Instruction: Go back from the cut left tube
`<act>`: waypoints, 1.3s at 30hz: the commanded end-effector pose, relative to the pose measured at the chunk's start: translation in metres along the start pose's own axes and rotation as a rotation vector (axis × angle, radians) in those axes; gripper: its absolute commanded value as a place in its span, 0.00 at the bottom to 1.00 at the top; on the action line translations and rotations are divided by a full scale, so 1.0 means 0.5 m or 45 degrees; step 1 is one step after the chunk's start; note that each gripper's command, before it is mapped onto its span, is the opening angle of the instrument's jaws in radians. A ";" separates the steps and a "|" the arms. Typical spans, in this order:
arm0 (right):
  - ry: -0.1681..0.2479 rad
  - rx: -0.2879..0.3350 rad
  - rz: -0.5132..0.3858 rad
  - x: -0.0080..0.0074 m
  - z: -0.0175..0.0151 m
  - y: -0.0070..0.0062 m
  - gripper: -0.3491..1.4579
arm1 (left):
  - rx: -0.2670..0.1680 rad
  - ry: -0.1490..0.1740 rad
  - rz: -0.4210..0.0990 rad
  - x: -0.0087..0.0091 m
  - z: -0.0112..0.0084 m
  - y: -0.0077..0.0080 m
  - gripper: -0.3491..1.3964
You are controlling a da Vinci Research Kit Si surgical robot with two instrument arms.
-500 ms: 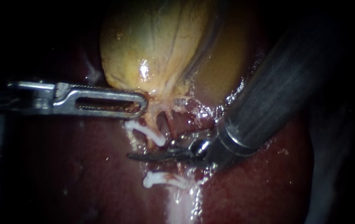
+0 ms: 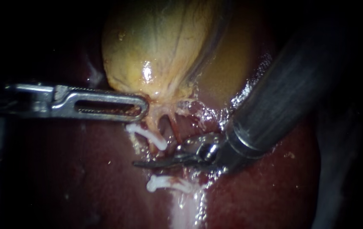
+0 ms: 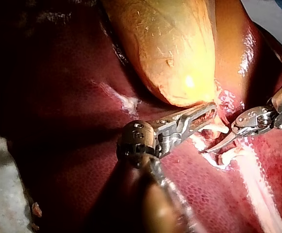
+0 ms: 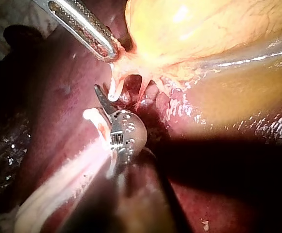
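Between upper clip (image 2: 148, 136) and lower clip (image 2: 167, 184), right instrument (image 2: 143, 163) blades closed: best withdrawn straight along shaft, snagging neither; left instrument (image 2: 141, 107) jaws clamp gallbladder (image 2: 156, 46).

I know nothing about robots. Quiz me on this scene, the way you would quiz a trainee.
1. True or false: the tip of the right instrument lies between the upper white clip and the lower white clip.
2. What does the left instrument grip? A: the liver. B: the yellow gallbladder, at its narrow end. C: a white clip.
3. Fill in: the dark red tissue around the clips is the ____.

Key: 1 true. 2 B. 3 liver.
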 end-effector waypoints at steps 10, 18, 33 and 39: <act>0.102 -0.024 -0.046 0.0009 0.0012 -0.0001 0.88 | 0.000 0.000 0.000 0.0000 0.0000 -0.0001 0.00; 0.108 -0.020 -0.062 0.0009 0.0012 -0.0006 0.90 | -0.001 0.000 0.000 0.0001 -0.0001 -0.0001 0.00; 0.111 -0.091 -0.407 0.0007 -0.0093 -0.0061 0.99 | -0.004 -0.004 0.001 0.0005 -0.0008 -0.0017 0.00; 0.105 -0.134 -0.548 0.0016 -0.0191 -0.0061 0.99 | -0.004 -0.004 0.001 0.0005 -0.0008 -0.0017 0.00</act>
